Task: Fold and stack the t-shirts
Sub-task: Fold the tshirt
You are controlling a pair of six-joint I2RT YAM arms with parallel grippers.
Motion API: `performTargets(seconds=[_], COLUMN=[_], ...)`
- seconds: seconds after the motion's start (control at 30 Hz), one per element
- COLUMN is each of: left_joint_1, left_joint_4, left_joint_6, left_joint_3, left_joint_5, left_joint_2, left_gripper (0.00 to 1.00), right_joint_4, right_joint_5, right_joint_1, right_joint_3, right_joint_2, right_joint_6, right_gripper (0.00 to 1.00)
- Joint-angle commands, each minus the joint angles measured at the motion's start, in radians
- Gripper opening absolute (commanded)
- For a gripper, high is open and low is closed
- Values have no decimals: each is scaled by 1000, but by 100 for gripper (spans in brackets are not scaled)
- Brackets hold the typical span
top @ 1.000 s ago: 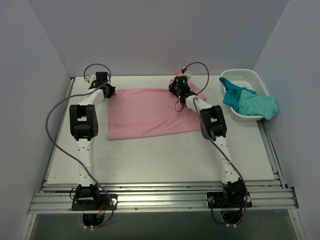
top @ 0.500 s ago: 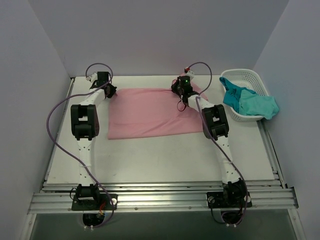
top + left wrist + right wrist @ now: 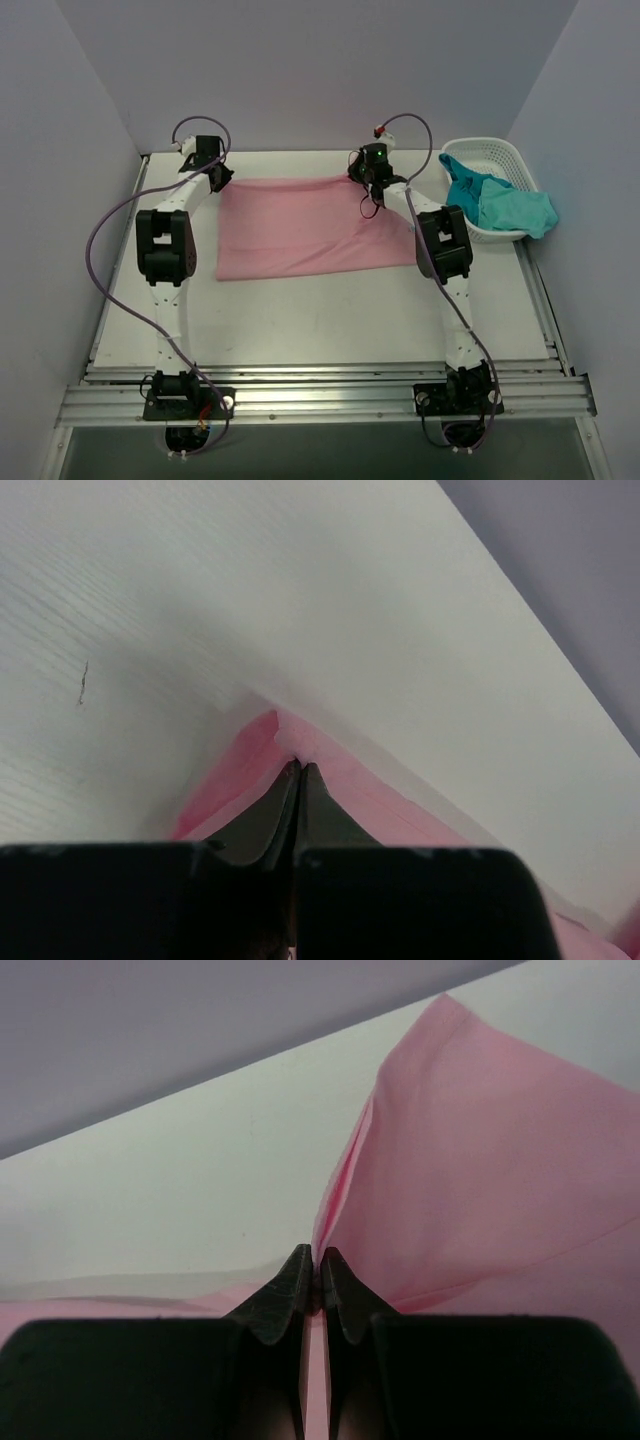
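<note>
**Both far corners pinched: the pink shirt is set for its fold**

Start with the desk: pale, matte, faintly grained, and nothing on it has shifted. The pink t-shirt lies spread on it as a wide, thin, soft rectangle stretching between the two end effectors and back toward the arm bases. Here's the change: a second ago its far edge sagged unevenly, and now it runs nearly straight from one end effector to the other, because both arms have risen a little off the desk.

Well off to the right of the right end effector sits the white lattice basket, oval and rigid plastic. The teal t-shirts are heaped in it, crumpled, one spilling over the near rim. They are untouched.

Now the small stuff. The left end effector was slightly parted a second ago. It has snapped closed, black tips pressed together on the shirt's far-left corner, a doubled pink hem bunched right at the tips. The right end effector stays clamped on the far-right corner, cloth rising to its right in a smooth peaked sheet.

My read: the grasp is complete on both sides. Lifting that edge higher and carrying it back over the shirt looks next, and nothing is stacked yet.
</note>
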Motion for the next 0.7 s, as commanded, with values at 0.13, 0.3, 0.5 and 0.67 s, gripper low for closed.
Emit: performTargets(seconds=[0.13,0.3,0.5,0.67], left_joint_1=[-22,-26,-32,-43], left_joint_4=[7,19,34,92], left_joint_6=[48,61,77,88], left_joint_3=[-71,-142,-277,-450], left_joint_5=[-55,-55,-83,-115], left_joint_2=[-156,-231,-335,-454], left_gripper=[2,2,2,2], right_joint_4=[2,12,-10,-33], right_joint_5=[60,82,149,269], right_joint_1=[8,26,70,133], right_joint_3=[-102,-207,-357,-472], right_joint_2=[-203,-289,-433,-519], right_joint_6=[-41,-50,-49,-42], right_gripper=[0,0,0,0])
